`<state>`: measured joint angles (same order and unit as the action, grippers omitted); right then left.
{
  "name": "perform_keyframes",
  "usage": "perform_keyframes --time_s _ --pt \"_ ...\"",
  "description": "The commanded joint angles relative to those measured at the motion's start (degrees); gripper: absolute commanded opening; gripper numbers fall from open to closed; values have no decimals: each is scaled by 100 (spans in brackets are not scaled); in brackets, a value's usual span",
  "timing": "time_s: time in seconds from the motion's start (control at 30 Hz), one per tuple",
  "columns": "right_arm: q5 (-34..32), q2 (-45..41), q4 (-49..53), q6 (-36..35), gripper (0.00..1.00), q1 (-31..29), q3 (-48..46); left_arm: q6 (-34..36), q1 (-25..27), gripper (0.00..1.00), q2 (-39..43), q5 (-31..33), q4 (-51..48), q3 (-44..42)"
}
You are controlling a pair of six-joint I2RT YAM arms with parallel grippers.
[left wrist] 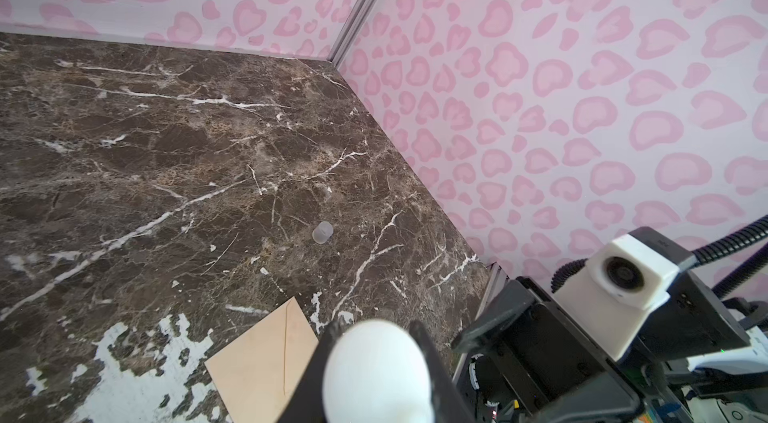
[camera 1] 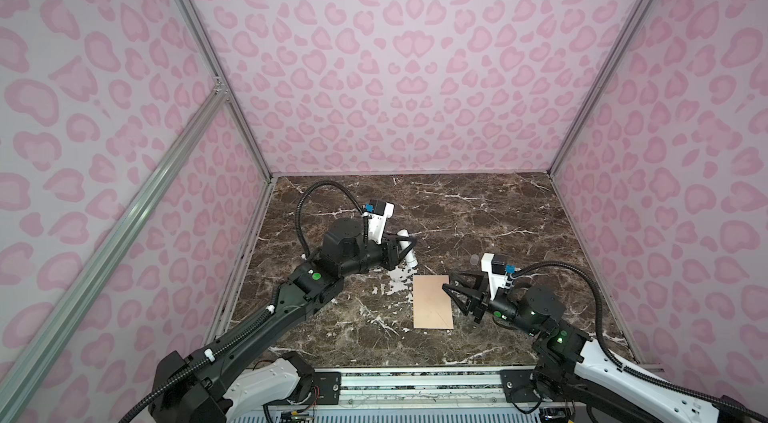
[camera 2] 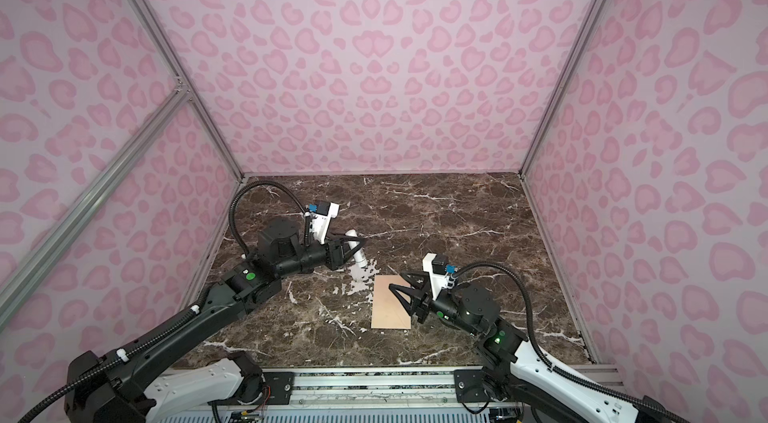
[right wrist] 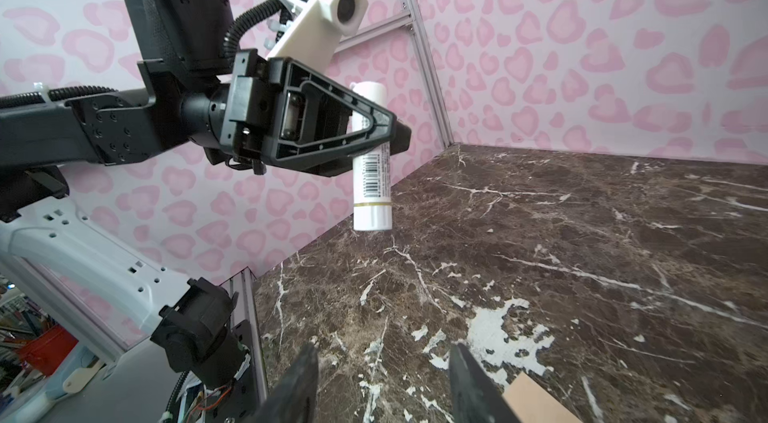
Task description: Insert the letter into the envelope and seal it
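Observation:
The peach-tan envelope [camera 1: 432, 302] [camera 2: 390, 305] lies flat on the marble table, with no flap standing up. One of its corners shows in the left wrist view [left wrist: 262, 371] and another in the right wrist view [right wrist: 536, 400]. The letter is hidden. My left gripper [camera 1: 412, 240] [camera 2: 363, 240] [left wrist: 376, 327] hangs above the table behind the envelope's far left corner. It is shut on a white glue stick [camera 1: 408, 255] [right wrist: 372, 188] that points down. My right gripper [camera 1: 448, 280] [camera 2: 396, 280] [right wrist: 382, 354] hovers over the envelope's far right part, open with nothing between its fingers.
A small translucent cap [left wrist: 323, 232] [camera 1: 474, 259] lies on the table beyond the envelope's far right corner. White worn patches [camera 1: 397, 279] mark the marble left of the envelope. Pink patterned walls close off three sides, and a metal rail [camera 1: 415, 383] runs along the front.

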<state>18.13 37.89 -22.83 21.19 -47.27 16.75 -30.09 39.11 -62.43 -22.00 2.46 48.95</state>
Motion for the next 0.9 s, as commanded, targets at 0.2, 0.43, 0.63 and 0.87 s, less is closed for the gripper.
perform_keyframes --time_s 0.2,0.43,0.63,0.87 --pt "425 1012 -735 -159 62 -134 507 335 315 18 -6 -330 525 -68" --pt "568 1479 -1077 102 63 -138 592 284 412 18 16 -678 801 -186" --pt "674 1650 -1209 233 53 -140 677 302 466 18 20 -836 991 -205" --pt "738 1860 -1267 354 42 -151 819 292 527 19 -77 -885 1061 -226"
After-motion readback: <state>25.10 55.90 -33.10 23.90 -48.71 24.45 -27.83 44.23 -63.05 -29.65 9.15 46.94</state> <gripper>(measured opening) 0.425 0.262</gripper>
